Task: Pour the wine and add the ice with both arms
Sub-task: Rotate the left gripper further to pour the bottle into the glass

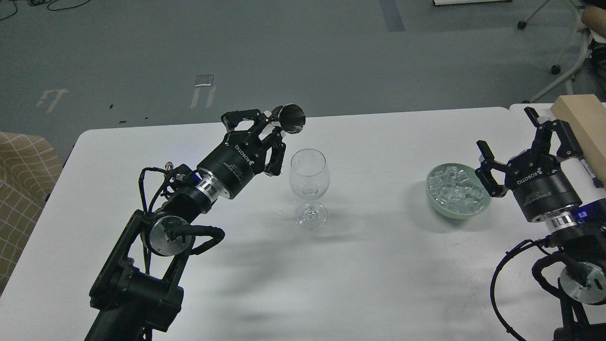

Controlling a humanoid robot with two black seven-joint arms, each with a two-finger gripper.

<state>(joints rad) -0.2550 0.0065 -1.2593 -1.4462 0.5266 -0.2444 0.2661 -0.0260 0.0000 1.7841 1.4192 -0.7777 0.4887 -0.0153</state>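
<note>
On my far left, past the white worktop [378,284], a tan checked cushion [23,180] sits out of play. My left gripper [277,124] has its jaws closed on a small dark round object with a hollow, open mouth [291,118]. I cannot tell whether it is a scoop, a cup or a bottle end. It is held raised, just left of and above the rim of the clear stemmed wine glass [309,187], which I judge puts it ready to tip into the glass. The glass stands upright near the middle of the worktop and looks empty.

Further right, the pale green bowl [458,192] holds the ice [457,187], a heap of small clear cubes, well apart from the glass. My right gripper [509,142] hovers just beside the bowl's right rim, jaws spread and holding nothing, presumably placed there to reach the cubes. A pale wooden block [582,123] lies behind it at the worktop's right edge.
</note>
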